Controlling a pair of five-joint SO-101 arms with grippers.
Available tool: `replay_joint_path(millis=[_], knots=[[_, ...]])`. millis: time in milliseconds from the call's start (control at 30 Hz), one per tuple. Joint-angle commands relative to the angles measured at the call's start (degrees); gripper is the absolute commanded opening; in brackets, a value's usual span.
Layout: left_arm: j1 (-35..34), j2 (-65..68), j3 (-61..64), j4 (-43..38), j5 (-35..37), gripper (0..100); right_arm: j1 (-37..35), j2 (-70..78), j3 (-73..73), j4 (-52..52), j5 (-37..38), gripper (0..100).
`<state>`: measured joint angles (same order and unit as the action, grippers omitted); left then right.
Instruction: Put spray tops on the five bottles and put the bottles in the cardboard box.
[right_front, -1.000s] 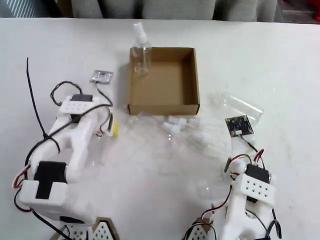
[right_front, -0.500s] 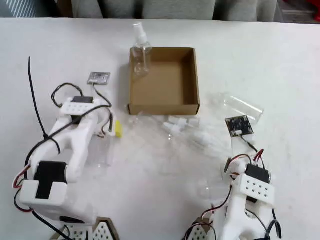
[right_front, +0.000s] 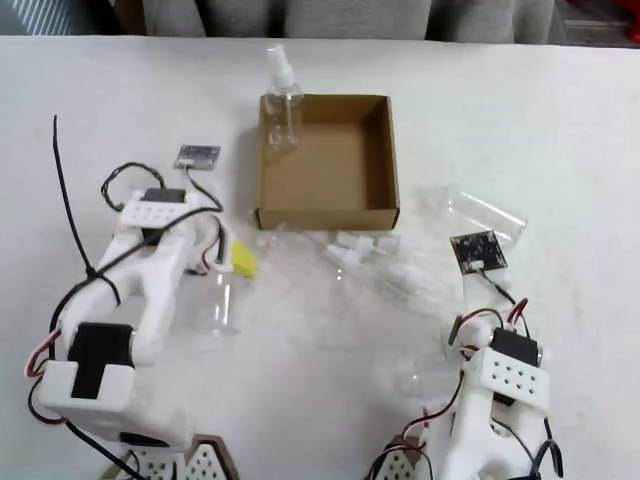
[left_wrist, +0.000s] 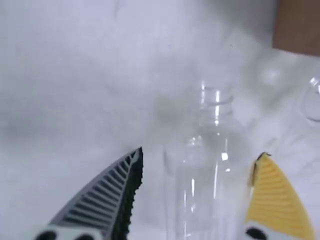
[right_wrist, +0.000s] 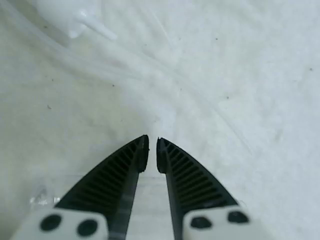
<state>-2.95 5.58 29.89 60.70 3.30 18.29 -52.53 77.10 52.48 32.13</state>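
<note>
In the left wrist view a clear bottle with no top stands between my left gripper's grey and yellow fingers. That gripper is open, with a gap on the grey side. From above, the same bottle sits just below the yellow finger. A bottle with a spray top stands at the far left corner of the cardboard box. Loose white spray tops lie in front of the box. My right gripper is shut on nothing, low over the table, with a spray top ahead of it.
A clear bottle lies to the right of the box, and more clear bottles lie among the spray tops. Another clear bottle sits beside the right arm. Cables trail around the left arm.
The left gripper's yellow finger has shifted right and slightly nearer, and the bottle by it now shows further right. The right arm has not moved.
</note>
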Motion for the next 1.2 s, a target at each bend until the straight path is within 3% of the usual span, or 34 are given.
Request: replay_joint_path(millis=[0, 300, 600, 767, 867, 1033, 1167], knots=[[-0.04, -1.36, -3.43, -1.76, 0.88, 33, -0.04, -0.31, -0.26, 0.48, 0.35, 1.7], [-0.04, 12.35, -19.43, 9.85, 1.14, 33, -0.04, -0.31, -0.26, 0.48, 0.35, 1.7], [-0.04, 14.11, -20.22, 15.65, 5.63, 33, -0.04, -0.31, -0.26, 0.22, 0.35, 1.7], [-0.22, 14.02, -20.48, 14.24, 5.63, 33, -0.13, -0.31, -0.26, 0.13, 0.35, 1.7], [-0.22, 14.02, -20.48, 12.40, 7.03, 27, -0.13, -0.31, -0.26, 0.13, 0.35, 1.7], [0.04, 14.55, -20.13, 8.53, 7.12, 7, -0.13, -0.31, -0.26, 0.13, 0.35, 1.7], [-0.13, 14.55, -20.13, 7.65, 6.24, 7, -0.13, -0.31, -0.26, 0.13, 0.35, 1.7]])
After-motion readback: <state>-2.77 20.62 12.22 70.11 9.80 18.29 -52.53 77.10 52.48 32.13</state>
